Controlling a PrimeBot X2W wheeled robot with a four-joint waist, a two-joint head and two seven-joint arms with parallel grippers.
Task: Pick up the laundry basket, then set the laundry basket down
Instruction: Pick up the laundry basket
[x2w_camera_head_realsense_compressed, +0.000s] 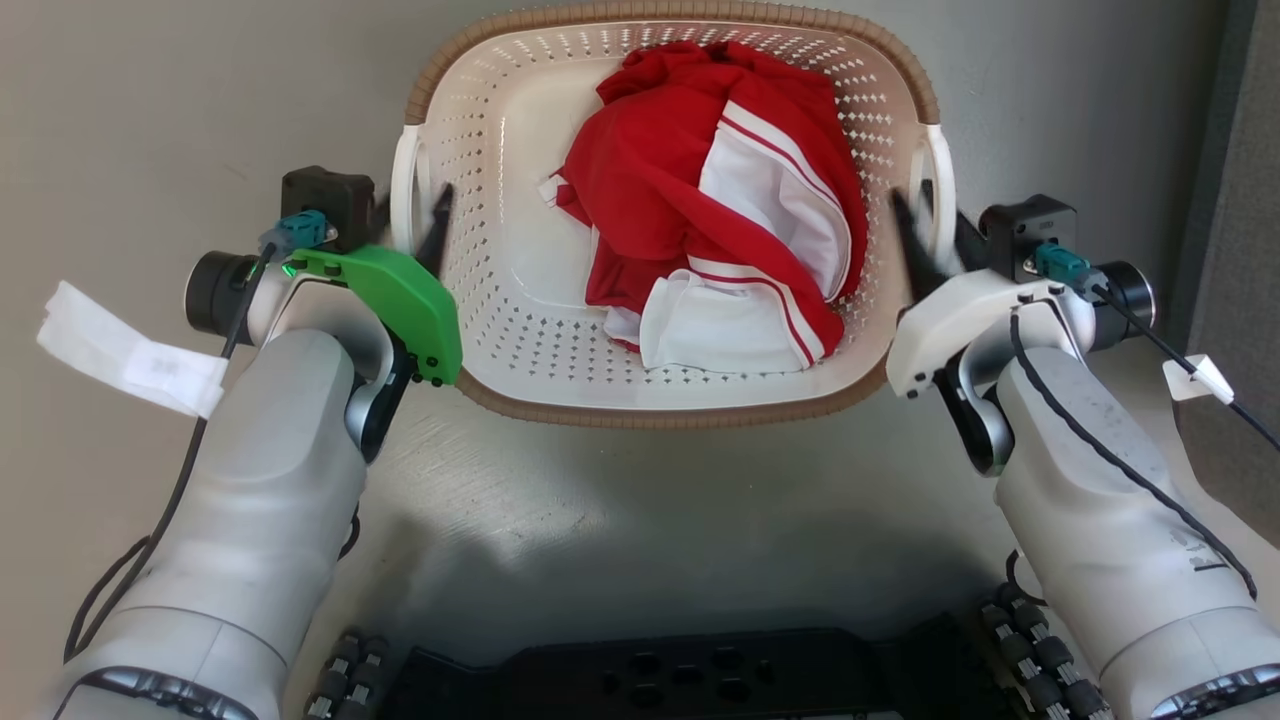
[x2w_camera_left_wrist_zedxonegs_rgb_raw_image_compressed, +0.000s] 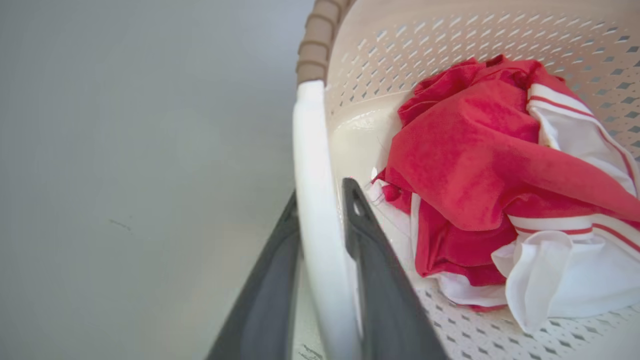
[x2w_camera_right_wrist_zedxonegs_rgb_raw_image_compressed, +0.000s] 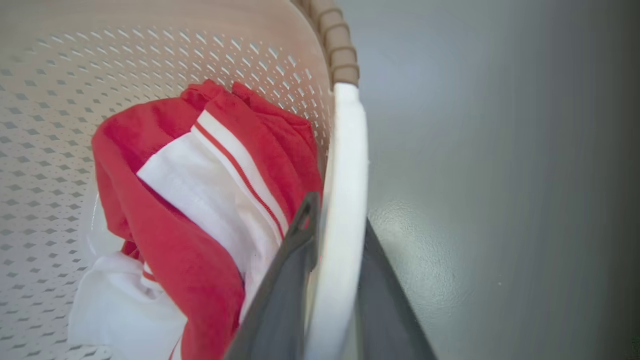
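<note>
The cream-white perforated plastic laundry basket (x2w_camera_head_realsense_compressed: 500, 300) with its brown woven-look rim was straight ahead of you over the smooth grey floor (x2w_camera_head_realsense_compressed: 640, 500), a crumpled red-and-white garment (x2w_camera_head_realsense_compressed: 690, 190) inside it. You had your left gripper (x2w_camera_head_realsense_compressed: 412, 215) closing around the left white handle (x2w_camera_left_wrist_zedxonegs_rgb_raw_image_compressed: 312, 200), 1 finger inside the wall and 1 outside. Your right gripper (x2w_camera_head_realsense_compressed: 930, 215) was closing around the right handle (x2w_camera_right_wrist_zedxonegs_rgb_raw_image_compressed: 345, 200) the same way.

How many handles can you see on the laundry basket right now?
2. The left handle of the laundry basket sits between the fingers of the left claw; the right handle sits between the fingers of the right claw. None looks hidden.
</note>
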